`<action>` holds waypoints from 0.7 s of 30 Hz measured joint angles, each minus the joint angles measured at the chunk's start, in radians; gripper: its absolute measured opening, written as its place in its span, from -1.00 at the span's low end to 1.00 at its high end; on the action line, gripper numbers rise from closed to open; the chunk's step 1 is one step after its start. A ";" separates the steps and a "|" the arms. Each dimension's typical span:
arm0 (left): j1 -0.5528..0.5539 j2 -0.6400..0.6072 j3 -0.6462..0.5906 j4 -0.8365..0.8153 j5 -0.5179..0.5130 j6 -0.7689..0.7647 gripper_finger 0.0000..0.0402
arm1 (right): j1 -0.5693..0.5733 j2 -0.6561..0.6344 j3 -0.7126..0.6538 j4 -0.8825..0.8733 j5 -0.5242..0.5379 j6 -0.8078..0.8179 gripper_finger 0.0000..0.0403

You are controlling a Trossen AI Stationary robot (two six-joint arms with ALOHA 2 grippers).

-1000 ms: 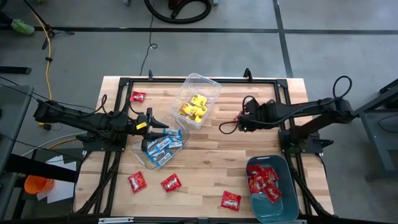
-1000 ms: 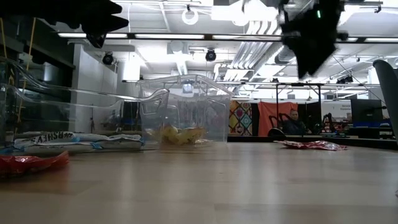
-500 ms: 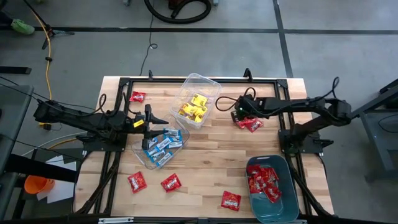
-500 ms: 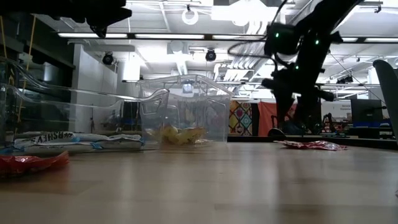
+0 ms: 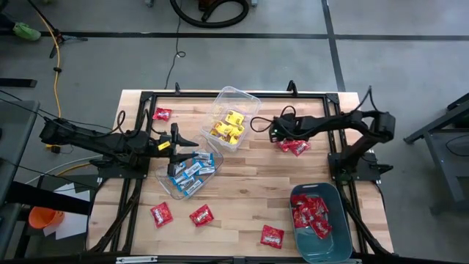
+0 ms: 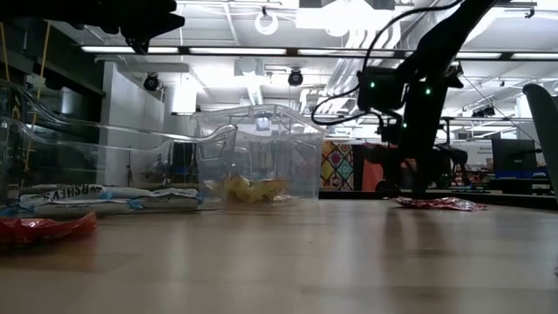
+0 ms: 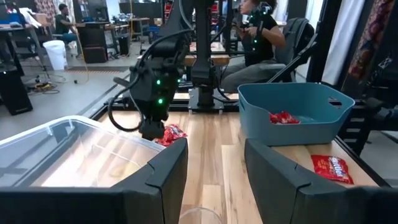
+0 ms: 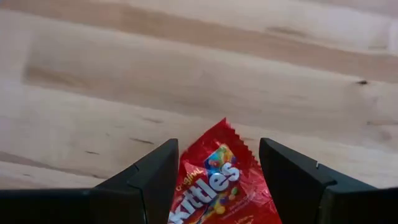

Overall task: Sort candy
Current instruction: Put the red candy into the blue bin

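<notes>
Small wrapped candy packets lie about. A red pair (image 5: 294, 147) rests flat on the table right of centre, and its near packet (image 8: 214, 180) shows in the right wrist view. My right gripper (image 8: 217, 168) is open and low over this packet, one finger on each side of it, pointing down (image 6: 418, 187). Whether a finger touches the packet, I cannot tell. My left gripper (image 5: 192, 145) hangs open and empty above the clear tub of blue-and-white packets (image 5: 189, 172). Yellow packets fill a second clear tub (image 5: 229, 126).
A teal bin (image 5: 333, 246) at the near right holds red packets. Loose red packets lie at the far left (image 5: 162, 114) and along the near edge (image 5: 161, 213), (image 5: 201, 215), (image 5: 272, 236). Bare wood lies between the tubs and the teal bin. People sit in the room beyond.
My right gripper has come down from high above the table to just over the red pair, shifting slightly toward the table's left and tipping to point downward. The left arm has risen and turned slightly.
</notes>
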 joint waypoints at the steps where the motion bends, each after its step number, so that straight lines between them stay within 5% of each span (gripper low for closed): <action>1: 0.000 0.000 0.000 0.000 0.000 0.000 -0.26 | 0.000 0.013 0.000 0.000 -0.003 0.000 0.09; 9: 0.000 0.000 0.000 0.000 0.000 0.000 -0.26 | 0.005 0.076 0.005 0.019 -0.002 -0.065 -0.02; 16: 0.000 0.000 0.000 -0.003 0.000 0.000 -0.26 | 0.051 0.029 0.000 0.005 0.007 -0.147 -0.85; 21: 0.000 0.000 0.000 -0.004 0.000 0.000 -0.26 | 0.096 -0.097 0.000 -0.001 -0.011 -0.165 -0.91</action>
